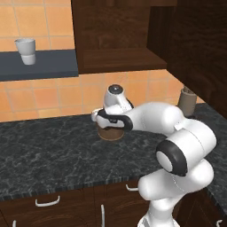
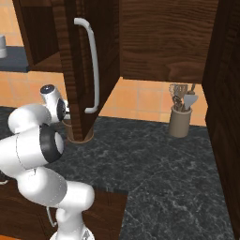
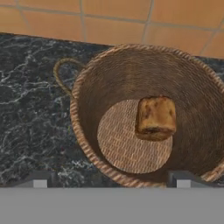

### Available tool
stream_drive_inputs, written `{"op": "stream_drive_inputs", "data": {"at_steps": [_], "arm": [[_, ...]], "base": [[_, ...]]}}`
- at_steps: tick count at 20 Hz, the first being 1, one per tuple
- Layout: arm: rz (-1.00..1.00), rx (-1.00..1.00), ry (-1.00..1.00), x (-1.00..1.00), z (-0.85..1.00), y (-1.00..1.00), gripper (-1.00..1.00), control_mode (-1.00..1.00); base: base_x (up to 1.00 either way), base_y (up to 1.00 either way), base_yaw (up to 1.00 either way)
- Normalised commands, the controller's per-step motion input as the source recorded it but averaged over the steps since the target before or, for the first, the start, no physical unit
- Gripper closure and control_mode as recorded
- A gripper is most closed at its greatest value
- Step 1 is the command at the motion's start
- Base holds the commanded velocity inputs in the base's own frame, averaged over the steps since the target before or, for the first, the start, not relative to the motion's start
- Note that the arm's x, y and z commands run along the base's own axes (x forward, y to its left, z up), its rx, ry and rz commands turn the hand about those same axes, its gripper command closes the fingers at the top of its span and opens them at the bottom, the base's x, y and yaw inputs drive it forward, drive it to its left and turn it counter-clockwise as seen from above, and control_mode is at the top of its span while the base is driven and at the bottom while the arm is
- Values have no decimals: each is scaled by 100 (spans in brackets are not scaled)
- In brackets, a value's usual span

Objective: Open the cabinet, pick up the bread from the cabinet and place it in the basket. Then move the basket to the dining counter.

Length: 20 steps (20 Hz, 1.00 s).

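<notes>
**Arm folded forward, jaws spread wide and empty**

The white arm point(image 1: 177, 146) rises from its base, bends at a big dark-capped elbow, then reaches forward and to the left at a low height. The wrist point(image 1: 116, 95) turns downward, so the hand points down at a slant. In the hand view the gripper point(image 3: 111, 179) looks down at a slant, its two dark fingertips point(image 3: 39, 180) standing far apart at the bottom edge, with nothing held between them.
</notes>
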Motion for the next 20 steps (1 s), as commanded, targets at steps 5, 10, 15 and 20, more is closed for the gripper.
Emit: {"op": "stream_drive_inputs", "data": {"at_steps": [5,10,15,20], "arm": [[27,-2,6,2,21,22,-100,-100],[13,-19,5,0,-27,25,-100,-100],[2,-12,16,36,-20,2,-100,-100],[3,-6,25,60,-24,0,-100,-100]], "base": [[0,0,0],[0,0,0],[0,0,0],[0,0,0]]}}
